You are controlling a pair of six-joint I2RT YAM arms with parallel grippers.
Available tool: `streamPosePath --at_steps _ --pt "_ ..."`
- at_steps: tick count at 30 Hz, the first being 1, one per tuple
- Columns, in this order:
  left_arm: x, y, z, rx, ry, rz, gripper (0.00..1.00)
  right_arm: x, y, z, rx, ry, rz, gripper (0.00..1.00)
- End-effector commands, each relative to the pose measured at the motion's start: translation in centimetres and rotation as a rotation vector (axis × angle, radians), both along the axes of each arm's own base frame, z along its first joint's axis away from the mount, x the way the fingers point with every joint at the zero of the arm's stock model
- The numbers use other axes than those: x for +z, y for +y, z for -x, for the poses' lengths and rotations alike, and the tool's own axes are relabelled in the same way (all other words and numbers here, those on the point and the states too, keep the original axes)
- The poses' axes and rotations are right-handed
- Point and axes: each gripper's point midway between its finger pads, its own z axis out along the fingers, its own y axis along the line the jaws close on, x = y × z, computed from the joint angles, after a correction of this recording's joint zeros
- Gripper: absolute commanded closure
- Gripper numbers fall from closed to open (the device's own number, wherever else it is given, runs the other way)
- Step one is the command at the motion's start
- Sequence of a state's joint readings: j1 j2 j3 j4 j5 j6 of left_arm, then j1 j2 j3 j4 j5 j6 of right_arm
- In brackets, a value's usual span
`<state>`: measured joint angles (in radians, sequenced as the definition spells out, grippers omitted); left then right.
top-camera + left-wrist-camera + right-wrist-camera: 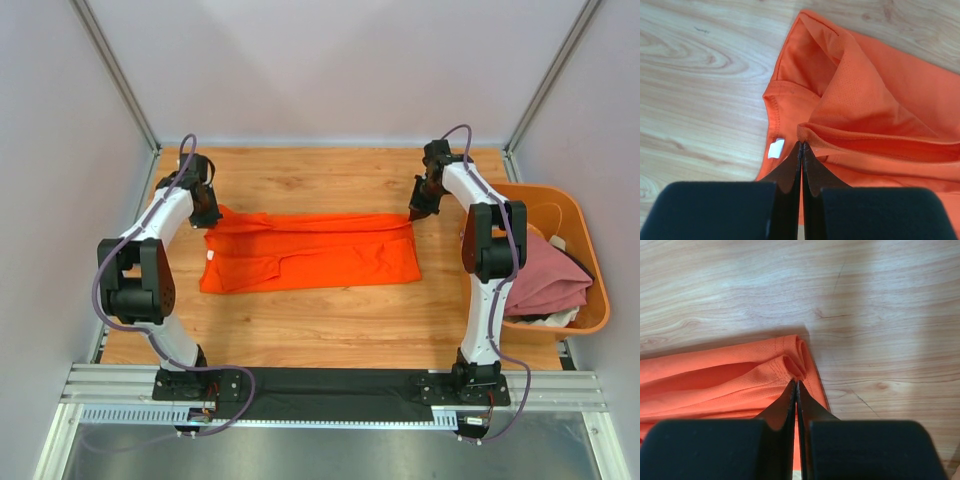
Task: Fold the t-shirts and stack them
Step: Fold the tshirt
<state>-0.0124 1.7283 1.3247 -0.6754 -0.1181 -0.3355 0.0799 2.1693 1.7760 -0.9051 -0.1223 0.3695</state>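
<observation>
Orange t-shirt lies flat-ish on the wooden table, stretched out sideways in a long band between the two arms, roughly mid-table and toward the far side. Its far edge is pulled into a straight line; the near edge is looser, with a sleeve flap showing at the left.

Left gripper sits at the shirt's far-left corner, jaws pressed together with a ridge of orange cloth pinched at the tips. In the left wrist view the collar area is just beside the tips, with a small white label right at the left finger; cloth is bunched and folded over to the right of the pinch.

Right gripper sits at the shirt's far-right corner, jaws clamped tight on the rolled hem. The hem curls into two small loops right at the tips; the rest of the shirt runs off to the left, bare wood to the right.

So the shirt spans from one gripper to the other, each clenched on a far corner, the body of the garment lying nearer the arm bases.

Pink t-shirt is heaped in the orange tub at the table's right edge, well apart from both grippers.
</observation>
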Motion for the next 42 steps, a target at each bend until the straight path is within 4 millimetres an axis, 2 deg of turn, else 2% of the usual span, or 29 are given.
streamPosePath --at_steps 1,15,32,36,42 --pt "1.0 0.6 0.6 0.029 -0.022 -0.015 1.00 1.4 -0.4 0.0 -0.011 -0.038 0.004 1.00" --pt "-0.6 0.2 2.6 0.026 0.029 0.006 1.00 0.6 -0.3 0.4 -0.028 -0.012 0.000 0.98" --pt "-1.4 -0.6 4.1 0.011 0.052 0.052 1.00 -0.2 -0.2 0.6 -0.041 0.005 -0.012 0.97" --pt "-2.1 -1.0 5.2 0.022 0.076 0.077 1.00 -0.2 -0.1 0.6 -0.042 0.004 -0.014 0.97" --pt "-2.6 -0.9 5.4 0.024 0.091 0.072 1.00 -0.4 0.0 0.6 -0.041 0.007 -0.017 0.97"
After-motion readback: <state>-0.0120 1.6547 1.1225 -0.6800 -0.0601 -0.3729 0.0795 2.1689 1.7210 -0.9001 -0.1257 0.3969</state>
